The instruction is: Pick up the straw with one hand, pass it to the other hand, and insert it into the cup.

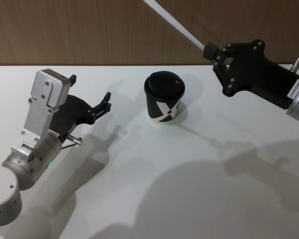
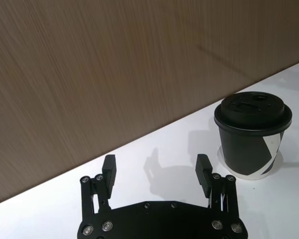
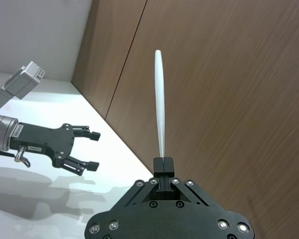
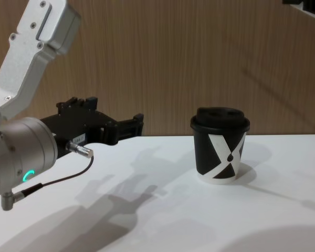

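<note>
Far left: left gripper (image 1: 89, 88), on silver wrist with green ring, low over the white table (image 1: 139, 194). Fingers spread wide, nothing between them. Aimed toward the cup, well apart from it. Probably kept open as the receiving side for the handover.

Left wrist view: both fingers (image 2: 109, 169) apart, bare table in the gap, cup off to one side.

Centre: cup (image 1: 163, 97) upright on the table, black domed lid on, white X mark facing the robot. Touched by neither gripper. Lid opening small, so a steep, well-aimed entry likely needed.

Right: right gripper (image 1: 209, 50), all black, raised above the table near the wood wall (image 1: 89, 30), well apart from the cup. Clamped tight on one end of the straw (image 1: 177, 22).

Straw slanting up and back toward the left, running past the top edge of the head view. Gripped at the very end, most of its length free, presumably leaving room for the left gripper to take hold.

Handover not yet made; insertion not yet begun.
</note>
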